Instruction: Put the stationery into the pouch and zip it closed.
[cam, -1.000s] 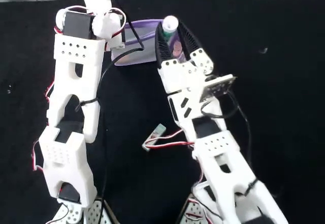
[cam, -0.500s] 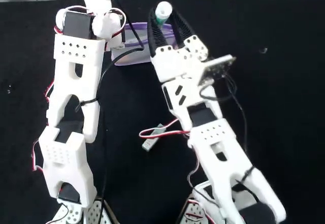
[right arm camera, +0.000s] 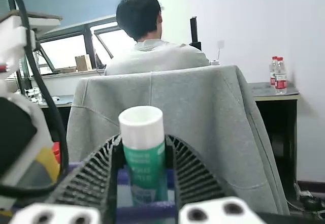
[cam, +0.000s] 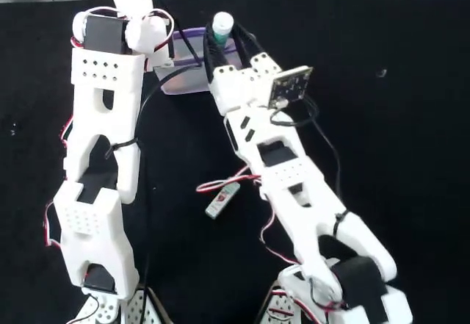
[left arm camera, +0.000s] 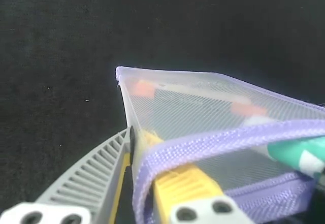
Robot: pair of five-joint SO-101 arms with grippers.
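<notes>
High view looks down, wrist views close, sharing the pouch [cam: 186, 81]

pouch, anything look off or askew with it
Nothing spilled or damaged. The pouch is tilted, pinched at its purple zip edge by the left gripper, mouth unzipped. The green glue stick stands upright in the right gripper beside that edge.

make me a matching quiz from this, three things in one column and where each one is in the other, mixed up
1 green-and-white glue stick
2 clear mesh pouch with purple zip edge
3 small white-and-green eraser

a lying on the black table between the arms
b clamped by the left gripper
c held in the right gripper

Pairs: 1-c, 2-b, 3-a
</notes>
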